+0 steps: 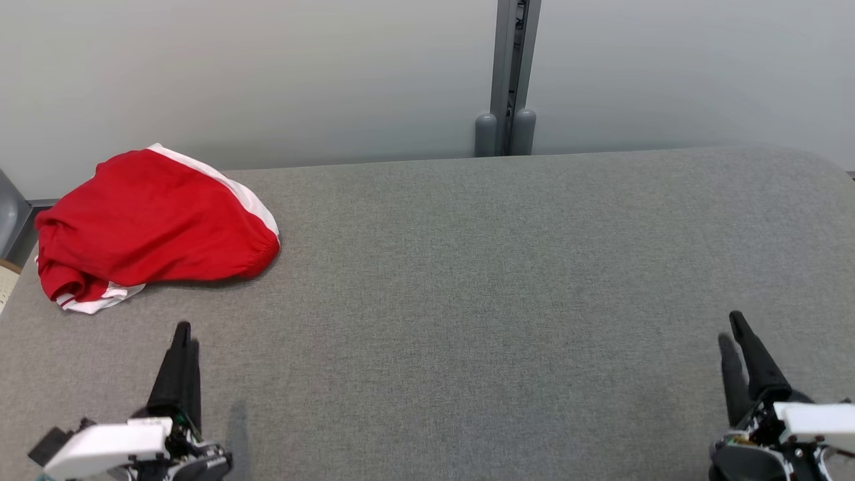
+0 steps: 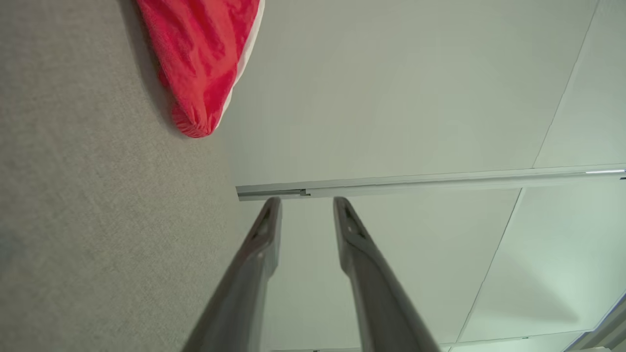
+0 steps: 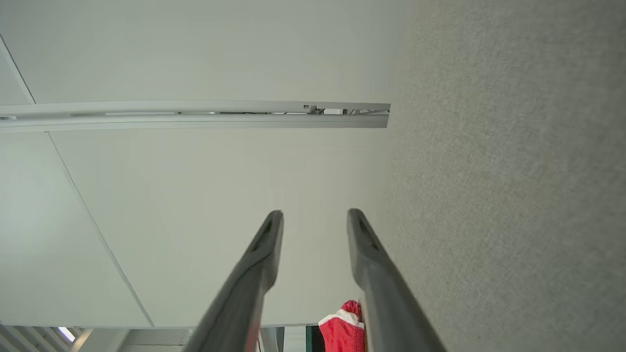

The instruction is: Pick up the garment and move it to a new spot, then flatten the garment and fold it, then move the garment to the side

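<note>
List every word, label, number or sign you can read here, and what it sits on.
None readable. The red garment with white trim shows no print or tag, the grey table is plain, and the wall panels and metal post carry no lettering.

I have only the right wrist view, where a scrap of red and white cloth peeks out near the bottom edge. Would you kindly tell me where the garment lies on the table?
Observer: The head view shows the red garment bunched in a heap at the far left corner of the grey table.
Operator: Thank you. Is the left arm touching it?
Observer: No. The left gripper sits nearer the robot than the heap, apart from it, and its fingers are open and empty.
Operator: And where is my own arm?
Observer: The right gripper is over the near right of the table, far from the garment.
</note>
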